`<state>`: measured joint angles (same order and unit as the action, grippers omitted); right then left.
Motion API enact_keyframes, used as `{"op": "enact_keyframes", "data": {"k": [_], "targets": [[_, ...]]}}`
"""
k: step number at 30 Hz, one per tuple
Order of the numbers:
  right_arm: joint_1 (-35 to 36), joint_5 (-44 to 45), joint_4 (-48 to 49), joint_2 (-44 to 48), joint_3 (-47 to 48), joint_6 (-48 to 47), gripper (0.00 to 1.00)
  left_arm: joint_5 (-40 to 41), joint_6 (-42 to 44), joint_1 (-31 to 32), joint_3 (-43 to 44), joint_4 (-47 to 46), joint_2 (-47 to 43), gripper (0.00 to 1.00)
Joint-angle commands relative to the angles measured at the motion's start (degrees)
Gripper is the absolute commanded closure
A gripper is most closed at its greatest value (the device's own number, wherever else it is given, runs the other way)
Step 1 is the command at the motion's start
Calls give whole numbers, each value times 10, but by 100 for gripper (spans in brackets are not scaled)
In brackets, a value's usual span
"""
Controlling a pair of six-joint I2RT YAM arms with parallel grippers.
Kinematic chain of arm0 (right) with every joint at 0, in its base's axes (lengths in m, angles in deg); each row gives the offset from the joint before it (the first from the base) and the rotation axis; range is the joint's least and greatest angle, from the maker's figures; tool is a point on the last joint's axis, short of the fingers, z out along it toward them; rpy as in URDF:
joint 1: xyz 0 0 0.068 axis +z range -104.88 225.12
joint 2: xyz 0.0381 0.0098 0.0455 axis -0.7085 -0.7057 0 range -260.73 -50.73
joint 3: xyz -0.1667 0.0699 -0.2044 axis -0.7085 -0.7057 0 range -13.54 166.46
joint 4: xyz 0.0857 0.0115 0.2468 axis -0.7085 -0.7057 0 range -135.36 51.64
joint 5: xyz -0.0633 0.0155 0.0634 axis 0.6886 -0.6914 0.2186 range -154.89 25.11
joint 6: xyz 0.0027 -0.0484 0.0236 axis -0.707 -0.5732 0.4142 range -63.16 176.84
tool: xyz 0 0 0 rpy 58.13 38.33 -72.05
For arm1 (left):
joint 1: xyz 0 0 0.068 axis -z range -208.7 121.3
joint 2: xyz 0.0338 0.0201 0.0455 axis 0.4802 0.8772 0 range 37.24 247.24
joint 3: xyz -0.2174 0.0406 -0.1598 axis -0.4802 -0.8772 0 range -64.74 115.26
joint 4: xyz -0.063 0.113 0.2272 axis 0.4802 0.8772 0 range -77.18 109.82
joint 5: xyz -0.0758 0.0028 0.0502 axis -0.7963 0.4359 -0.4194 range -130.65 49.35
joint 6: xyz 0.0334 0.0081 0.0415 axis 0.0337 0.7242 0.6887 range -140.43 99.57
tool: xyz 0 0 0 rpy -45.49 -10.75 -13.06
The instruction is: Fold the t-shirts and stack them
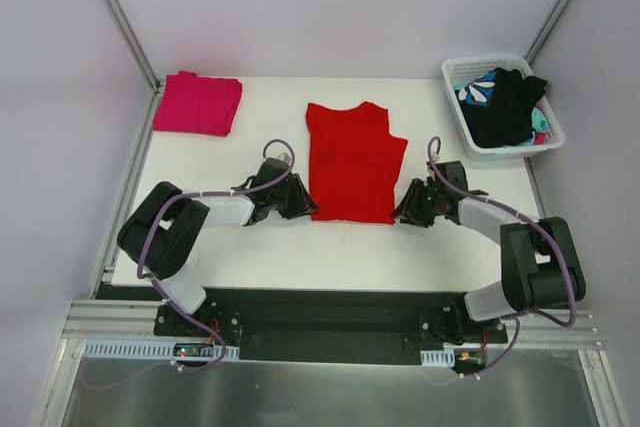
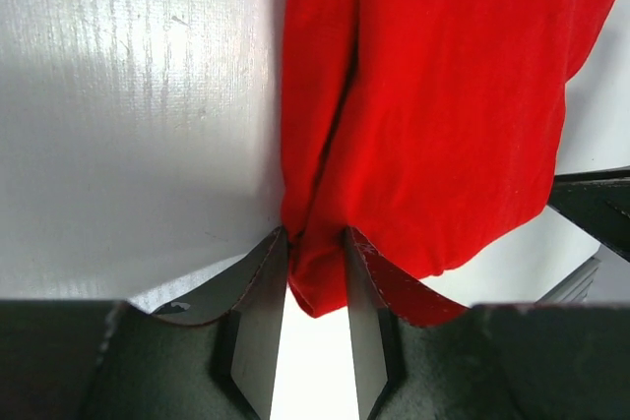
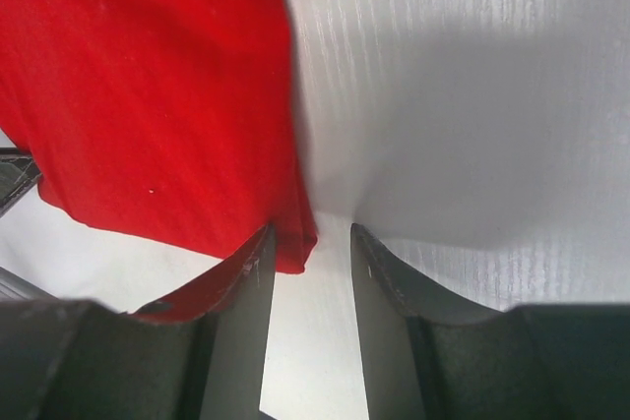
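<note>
Near edge: left gripper (image 2: 315, 243) closing on the near-left hem corner of the red t-shirt (image 1: 350, 162). Right gripper (image 3: 310, 238) has jaws apart, the near-right corner against one finger, not gripped. Red shirt lies mid-table, sides tucked in, likely mid-fold. Far left: pink t-shirt (image 1: 198, 102) folded, apparently done. Far right: basket (image 1: 515, 149) holds black garment (image 1: 505, 107) and teal-patterned garment (image 1: 478, 89), unfolded.

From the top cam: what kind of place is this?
Probably a lab robot cell: white table boxed in by plain panels on aluminium framing, left arm and right arm bolted at its near edge, red t-shirt laid out, laundry basket.
</note>
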<state>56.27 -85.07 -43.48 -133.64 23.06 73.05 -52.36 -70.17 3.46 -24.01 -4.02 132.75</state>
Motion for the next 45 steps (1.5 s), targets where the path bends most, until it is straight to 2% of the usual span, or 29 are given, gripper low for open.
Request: {"op": "enact_keyframes", "data": {"k": [1,4,7,12,18,20,21,22,25,32,40,45], "targets": [[-4,-26,27,-15,-3,13,61,8,5,1,-9,44,31,71],[-5,-34,39,-19,-8,22,61,6,4,2,-12,41,34,75],[-4,-41,48,-22,-14,30,60,5,7,2,-14,39,34,89],[-4,-56,77,-40,-17,40,60,3,10,2,-12,39,35,100],[-4,-71,104,-59,-23,62,61,1,7,2,-12,39,37,100],[-3,-75,108,-60,-27,66,65,0,8,2,-10,39,38,100],[-4,-73,108,-59,-29,66,68,1,7,2,-10,39,38,100],[-4,-72,108,-58,-31,66,79,0,8,2,-12,38,37,100],[-3,-76,96,-45,-36,62,99,4,7,2,-12,50,33,100],[-3,-50,15,38,-52,36,99,18,-6,16,-23,121,-24,100],[-1,-38,-87,146,-65,19,99,62,-47,62,-29,274,-185,100],[-2,-23,-167,266,-67,14,99,92,-70,94,-23,339,-273,100]]}}
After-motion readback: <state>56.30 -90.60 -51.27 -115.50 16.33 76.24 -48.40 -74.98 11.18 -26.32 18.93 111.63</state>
